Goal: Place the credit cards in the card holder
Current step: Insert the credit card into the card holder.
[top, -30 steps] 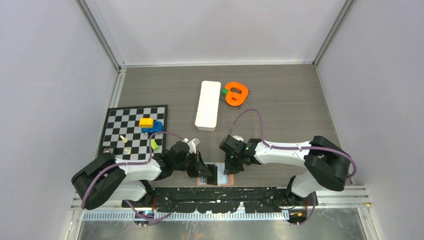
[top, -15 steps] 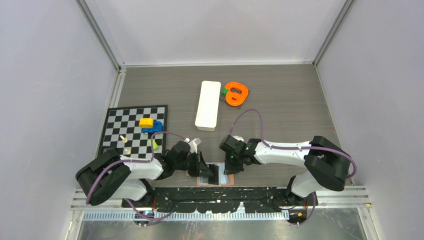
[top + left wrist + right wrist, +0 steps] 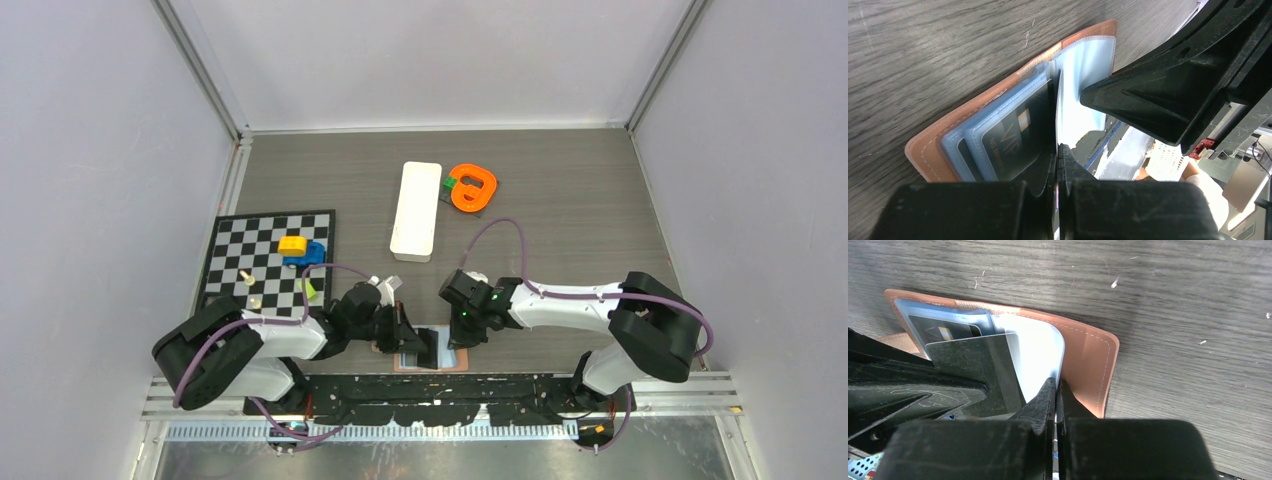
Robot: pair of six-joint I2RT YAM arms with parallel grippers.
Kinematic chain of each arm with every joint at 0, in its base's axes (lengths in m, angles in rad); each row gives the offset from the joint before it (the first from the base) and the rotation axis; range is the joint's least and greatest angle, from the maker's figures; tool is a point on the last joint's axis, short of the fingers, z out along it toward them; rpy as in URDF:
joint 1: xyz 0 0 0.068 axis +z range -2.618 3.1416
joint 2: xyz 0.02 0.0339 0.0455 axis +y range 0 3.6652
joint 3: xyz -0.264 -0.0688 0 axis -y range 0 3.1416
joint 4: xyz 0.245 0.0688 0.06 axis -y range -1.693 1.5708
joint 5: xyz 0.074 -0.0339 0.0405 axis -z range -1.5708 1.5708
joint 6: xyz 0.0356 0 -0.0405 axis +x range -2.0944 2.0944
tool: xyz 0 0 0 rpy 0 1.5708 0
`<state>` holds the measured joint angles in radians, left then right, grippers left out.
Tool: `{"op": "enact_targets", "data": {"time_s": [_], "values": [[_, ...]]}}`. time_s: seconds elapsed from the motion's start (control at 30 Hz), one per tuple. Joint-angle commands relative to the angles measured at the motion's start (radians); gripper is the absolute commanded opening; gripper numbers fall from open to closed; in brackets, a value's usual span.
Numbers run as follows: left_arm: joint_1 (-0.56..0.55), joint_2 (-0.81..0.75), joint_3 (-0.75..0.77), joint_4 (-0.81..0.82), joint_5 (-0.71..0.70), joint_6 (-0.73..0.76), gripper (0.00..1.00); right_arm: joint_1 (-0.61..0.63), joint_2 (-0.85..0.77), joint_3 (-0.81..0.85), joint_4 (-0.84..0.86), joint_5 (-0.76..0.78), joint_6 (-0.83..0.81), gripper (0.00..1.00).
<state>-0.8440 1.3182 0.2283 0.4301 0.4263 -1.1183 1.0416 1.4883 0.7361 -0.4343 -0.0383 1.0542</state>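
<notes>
Lab test cell: plain walls (image 3: pixel 100 150), aluminium rails (image 3: pixel 203 75)

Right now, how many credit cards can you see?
2. One black card sits in a sleeve of the card holder; a second card is pinched by the left gripper. More may be hidden.

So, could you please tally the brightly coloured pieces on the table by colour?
orange piece: 1
yellow piece: 1
blue piece: 1
green pieces: 2
Total: 5
</notes>
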Motion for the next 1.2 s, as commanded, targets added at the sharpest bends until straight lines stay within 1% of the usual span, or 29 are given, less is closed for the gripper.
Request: {"op": "enact_targets", "data": {"time_s": [0.0, 0.57, 0.97, 1.17], "values": [[0.005, 0.019, -0.013, 0.055, -0.052, 0.009, 0.0, 0.005, 0.038, -0.049, -0.036, 0.083, 0.005, 0.01], [0.005, 0.046, -0.042, 0.113, -0.088, 0.014, 0.0, 0.005, 0.033, -0.054, -0.042, 0.087, 0.012, 0.0], [0.005, 0.02, -0.066, 0.112, -0.137, 0.0, 0.0, 0.008, 0.03, -0.056, -0.046, 0.081, 0.02, 0.01], [0.005, 0.029, -0.066, 0.123, -0.136, -0.005, 0.0, 0.01, 0.038, -0.052, -0.046, 0.074, 0.022, 0.01]]}}
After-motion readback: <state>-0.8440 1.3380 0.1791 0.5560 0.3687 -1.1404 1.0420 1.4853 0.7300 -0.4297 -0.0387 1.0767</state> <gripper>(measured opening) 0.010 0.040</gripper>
